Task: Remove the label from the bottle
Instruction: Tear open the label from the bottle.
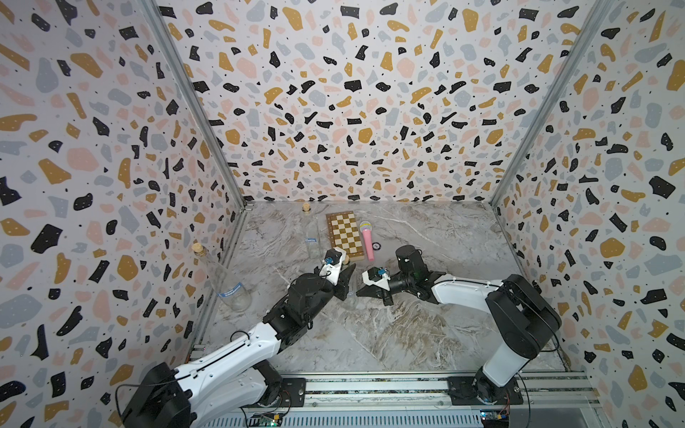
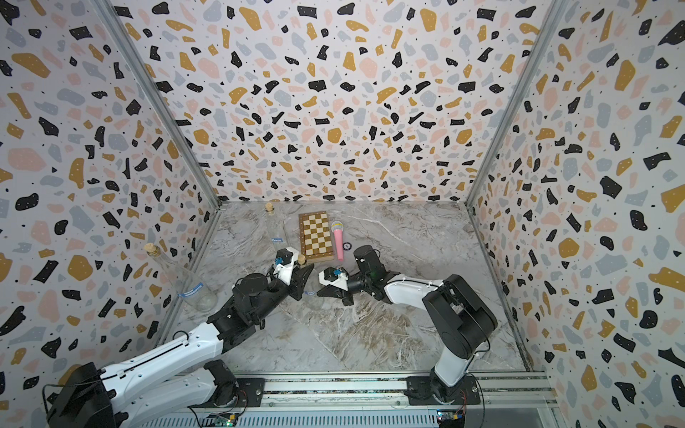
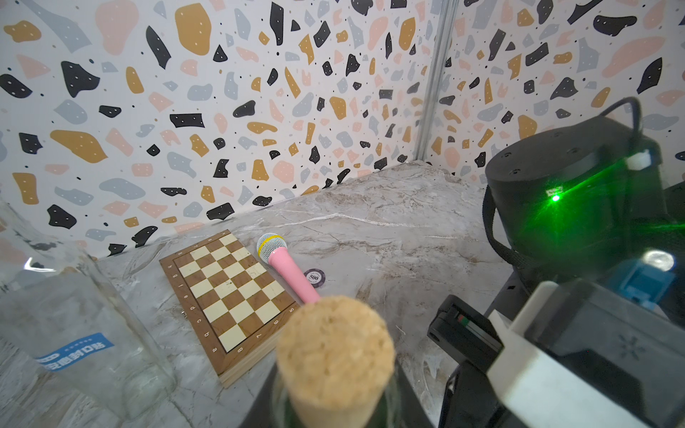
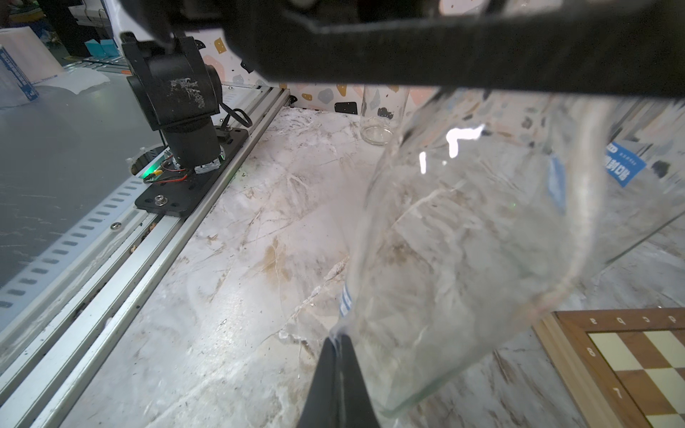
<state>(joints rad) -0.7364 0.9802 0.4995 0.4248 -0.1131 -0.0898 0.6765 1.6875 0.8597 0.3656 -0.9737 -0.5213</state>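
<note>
Just off the near edge of the chessboard, the bottle is up between the two arms. It's tilted, with the cork end toward the board and the glass base pointing away from it. Whether the base rests on the table, I can't tell from here.

The left gripper has the neck just under the cork, jaws part-way open and clamped around the glass. The right gripper comes in from the side, across the bottle's long axis rather than along it. Its fingers are pressed fully together at the bottle's wall, on the side away from the board. Between the tips sits a thin pale sliver that runs up into the blue-striped label. That looks to me like a pinch on the label's loose edge.

So the geometry is set: one claw anchors the neck, the other grips crosswise at the body. The peel, I'd say, wants to go sideways off the glass and around its girth, not down its length. The sliver is narrow and could tear.

The other blue tag showing through the glass belongs to a second bottle standing beside the board.
</note>
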